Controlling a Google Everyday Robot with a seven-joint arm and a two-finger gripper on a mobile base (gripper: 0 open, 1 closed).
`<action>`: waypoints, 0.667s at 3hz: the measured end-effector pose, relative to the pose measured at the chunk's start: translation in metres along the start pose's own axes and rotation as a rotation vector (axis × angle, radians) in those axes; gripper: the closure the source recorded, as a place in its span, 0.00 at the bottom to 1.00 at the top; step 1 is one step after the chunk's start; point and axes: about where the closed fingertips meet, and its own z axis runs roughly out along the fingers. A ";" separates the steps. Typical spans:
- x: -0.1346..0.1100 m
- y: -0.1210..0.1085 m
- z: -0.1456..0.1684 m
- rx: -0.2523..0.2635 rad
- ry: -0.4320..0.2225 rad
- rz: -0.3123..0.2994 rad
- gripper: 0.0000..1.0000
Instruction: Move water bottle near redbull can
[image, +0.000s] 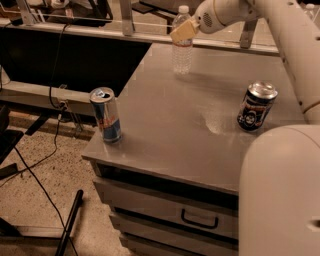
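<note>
The gripper (183, 31) is seen at the far edge of the grey cabinet top (165, 125), reaching in from the upper right on the white arm (280, 30). It is overlapped with the upper part of the water bottle (182, 56); whether it is apart or clamped on the bottle cannot be told. The bottle is stood upright near the back edge, directly under and behind the gripper. The redbull can (106, 116) is placed upright at the front left corner, well apart from the bottle. A dark navy can (256, 106) is stood on the right side.
</note>
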 end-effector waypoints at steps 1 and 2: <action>-0.003 0.033 -0.030 -0.103 -0.020 -0.052 1.00; -0.002 0.094 -0.065 -0.249 -0.067 -0.093 1.00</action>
